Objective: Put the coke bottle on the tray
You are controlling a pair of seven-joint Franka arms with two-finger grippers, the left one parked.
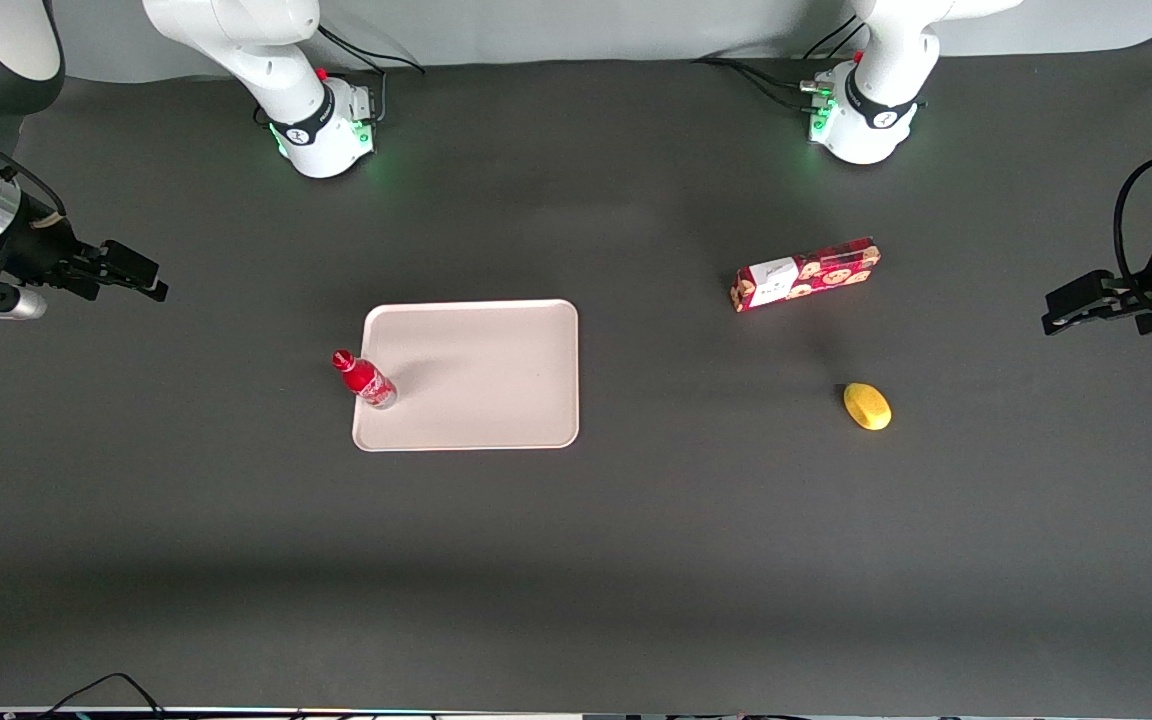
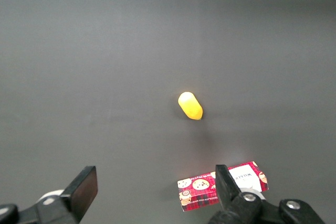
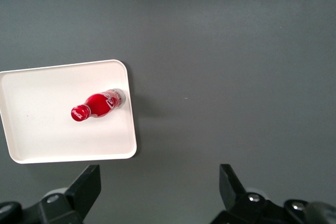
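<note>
The dark worktop (image 1: pixel 576 560) carries the pale tray (image 1: pixel 496 380), which lies well apart from the hand (image 1: pixel 131 272) and lower than it. That hand hangs above the working arm's end of the worktop, fingers (image 3: pixel 86 184) spread wide and holding nothing. The coke bottle (image 1: pixel 364 379) lies on its side, apparently just inside the tray's rim on the edge nearest the hand, clear of the fingers
</note>
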